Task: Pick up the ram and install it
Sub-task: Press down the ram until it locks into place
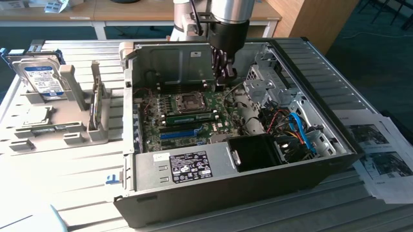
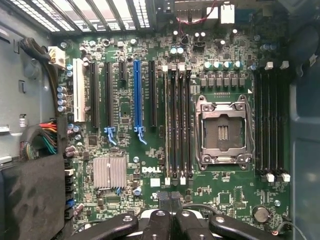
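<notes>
We see the gripper (image 1: 224,77) hanging inside the open computer case (image 1: 322,130), its fingers (image 2: 170,212) pressed together with nothing between them, poised above the motherboard (image 2: 150,150) near the empty processor socket (image 2: 222,132). The ram (image 1: 189,117) sits just in front of that socket in the exterior view — a long, thin green stick lying along a memory slot on the board, well below the fingertips and apart from them; whether it is fully seated we cannot tell. Beside it, toward the front of the case, runs the long bright-blue slot (image 1: 179,134). The case also holds a black fan shroud (image 1: 258,152) and a tangle of blue and red cables (image 1: 300,130) toward the exterior view's right. Out on the table (image 1: 58,169), at the exterior view's left, a grey parts holder (image 1: 77,133) carries a hard drive (image 1: 42,79) standing tilted in one compartment and a square silver processor chip (image 1: 36,116) lying flat in another.
</notes>
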Available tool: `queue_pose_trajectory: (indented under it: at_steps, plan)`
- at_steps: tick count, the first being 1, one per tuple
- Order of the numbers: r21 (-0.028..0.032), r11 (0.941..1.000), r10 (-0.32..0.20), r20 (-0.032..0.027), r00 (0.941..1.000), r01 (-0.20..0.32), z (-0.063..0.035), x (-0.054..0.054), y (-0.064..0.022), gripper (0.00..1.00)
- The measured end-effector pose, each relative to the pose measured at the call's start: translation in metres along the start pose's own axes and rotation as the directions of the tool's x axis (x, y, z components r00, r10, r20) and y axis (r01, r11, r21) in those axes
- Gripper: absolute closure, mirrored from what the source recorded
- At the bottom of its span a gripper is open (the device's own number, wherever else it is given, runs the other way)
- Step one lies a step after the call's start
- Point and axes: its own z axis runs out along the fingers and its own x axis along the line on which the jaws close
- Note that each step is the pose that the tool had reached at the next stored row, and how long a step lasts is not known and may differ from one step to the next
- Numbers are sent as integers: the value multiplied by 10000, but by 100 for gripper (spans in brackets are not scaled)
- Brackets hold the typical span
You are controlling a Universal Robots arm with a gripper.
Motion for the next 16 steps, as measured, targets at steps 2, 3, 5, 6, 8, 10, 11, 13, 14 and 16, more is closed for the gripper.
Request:
queue_pose_trajectory:
  at_steps: [2, 3, 5, 6, 8, 10, 11, 13, 14, 16]
  plan:
    - [0, 10000, -1, 0, 10000, 1, 15, -1, 0, 90]
    - [0, 10000, 0, 0, 10000, 0, 24, -1, 0, 90]
    - [0, 10000, 0, 0, 10000, 0, 38, -2, 0, 90]
    - [0, 10000, 0, -1, 10000, 0, 39, -2, 0, 90]
    - [-1, 10000, 0, 6, 10000, 0, 40, -2, 1, 90]
    - [-1, 10000, 0, 13, 10000, 0, 40, -2, 1, 90]
    - [-1, 10000, 0, 15, 10000, 0, 40, -2, 0, 90]
    - [0, 10000, 0, 19, 10000, 0, 42, -2, 1, 90]
    - [3, 10000, 0, 21, 10000, 0, 48, -2, 0, 90]
    - [6, 10000, -2, 18, 10000, 2, 62, -3, 0, 90]
